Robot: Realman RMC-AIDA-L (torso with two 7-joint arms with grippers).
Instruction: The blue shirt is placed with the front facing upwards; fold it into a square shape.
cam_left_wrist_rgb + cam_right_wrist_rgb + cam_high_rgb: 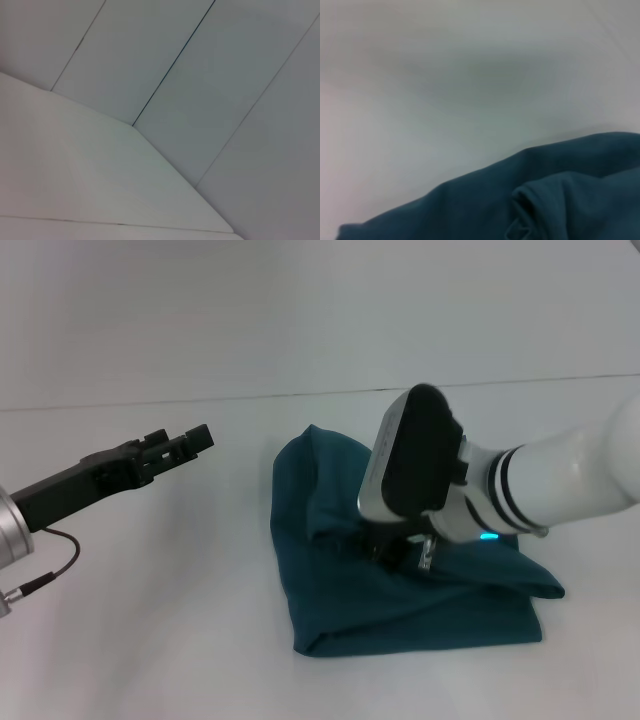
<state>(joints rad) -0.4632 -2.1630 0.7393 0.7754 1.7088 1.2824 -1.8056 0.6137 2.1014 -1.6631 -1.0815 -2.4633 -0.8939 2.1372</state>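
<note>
The blue shirt lies on the white table as a compact, roughly square teal bundle, with a raised fold along its far left part. No lettering shows on it. My right gripper reaches in from the right and is down on the middle of the bundle, mostly hidden under its own white and black wrist housing. In the right wrist view the shirt fills the near corner, with a folded edge on top. My left gripper hangs above the table to the left of the shirt, clear of the cloth.
The white table stretches around the shirt on all sides, its far edge meeting a pale wall. The left wrist view holds only a table corner and panelled wall.
</note>
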